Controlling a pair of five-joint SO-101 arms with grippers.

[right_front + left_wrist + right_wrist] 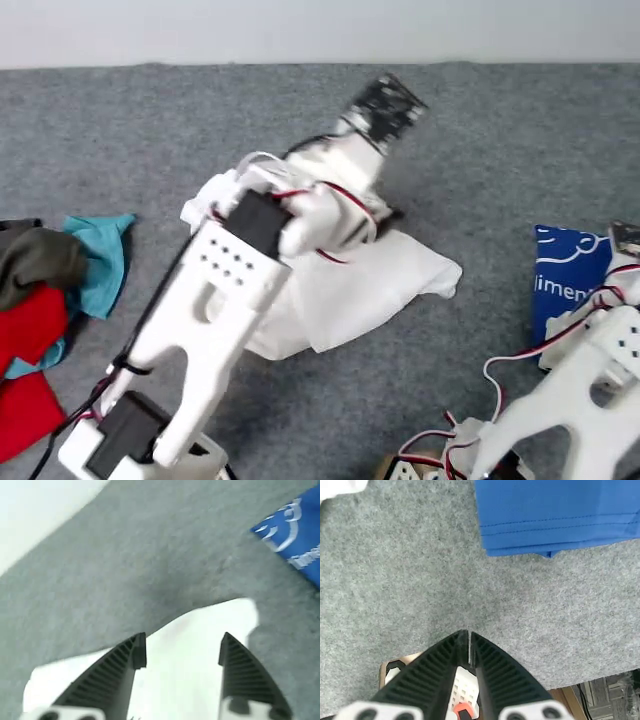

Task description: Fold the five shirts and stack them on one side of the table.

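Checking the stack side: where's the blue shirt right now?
In the high view the blue shirt lies at the right edge of the table, beside the right arm, apart from the white shirt mid-table.

Grey felt table cover (520, 150), pale wall (300, 30) behind it — wooden table edge (571, 702).

Grey table (500, 150) carries white shirt (380, 285), white-printed blue shirt (560, 270), red shirt (25, 330), teal shirt (100, 265), olive shirt (35, 255).

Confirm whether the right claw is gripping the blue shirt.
No: the right claw is shut and empty over the grey mat, apart from the blue shirt.
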